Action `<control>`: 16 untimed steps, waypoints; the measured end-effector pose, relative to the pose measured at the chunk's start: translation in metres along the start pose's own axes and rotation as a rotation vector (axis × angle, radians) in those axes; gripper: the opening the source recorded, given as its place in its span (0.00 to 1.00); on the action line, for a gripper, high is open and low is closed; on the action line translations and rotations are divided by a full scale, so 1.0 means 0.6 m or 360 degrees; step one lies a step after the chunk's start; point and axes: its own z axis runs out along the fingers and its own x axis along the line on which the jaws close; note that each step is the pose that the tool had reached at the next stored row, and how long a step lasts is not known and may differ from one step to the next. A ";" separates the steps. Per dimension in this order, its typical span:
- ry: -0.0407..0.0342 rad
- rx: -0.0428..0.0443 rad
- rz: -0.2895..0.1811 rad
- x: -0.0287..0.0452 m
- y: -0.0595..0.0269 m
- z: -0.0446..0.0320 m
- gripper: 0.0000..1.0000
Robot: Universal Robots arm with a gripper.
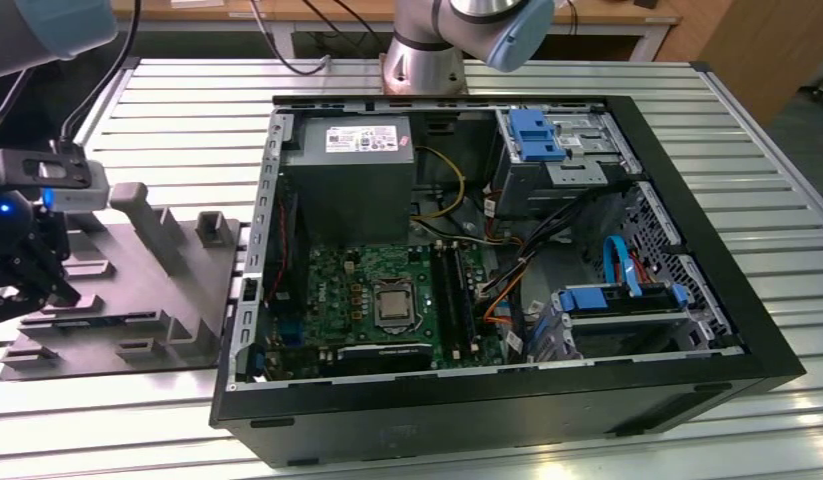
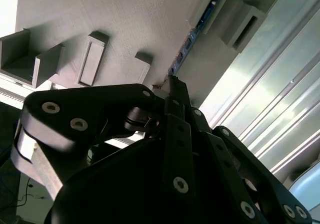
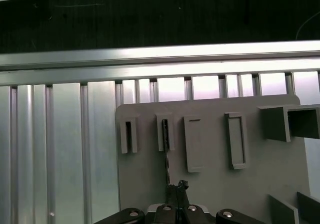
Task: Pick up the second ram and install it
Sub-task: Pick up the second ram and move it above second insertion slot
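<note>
In the exterior view, the robot arm (image 1: 51, 25) enters at about 11 o'clock and reaches down to 9 o'clock. There its black gripper (image 1: 31, 275) points down and slightly toward the centre, over the outer edge of a grey fixture plate (image 1: 171, 300). The arm's silver base (image 1: 425, 55) stands at 12 o'clock on a slatted aluminium table (image 1: 184, 130).

In both wrist views the gripper (image 2: 172, 83) (image 3: 178, 185) has its two black fingertips drawn tight together. They sit right at the middle of the second ram (image 2: 184, 51). I cannot tell whether the ram's edge is pinched between them or only lies just beside them.

The second ram (image 3: 165, 134) is seen edge-on as a thin blue-green strip with small dark parts along it. It stands on its long edge in a narrow raised holder on the fixture plate (image 2: 125, 18) (image 3: 215, 194). Its far end is inside the holder's slot and its near end sits in a second slotted holder. Other raised grey holders stand on the plate beside that one.

From the centre to 3 o'clock in the exterior view, an open black computer case (image 1: 518, 415) lies on its side. Inside it, a grey power supply (image 1: 351, 170) is toward 12 o'clock and a green motherboard (image 1: 371, 290) is near the centre. The case is well apart from the gripper and the ram
</note>
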 end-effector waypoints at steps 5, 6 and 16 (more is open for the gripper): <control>0.0000 0.0000 -0.0004 0.001 0.002 0.007 0.10; 0.0000 0.0000 -0.0005 0.002 0.002 0.009 0.10; 0.0001 -0.0001 -0.0020 0.004 0.004 0.020 0.10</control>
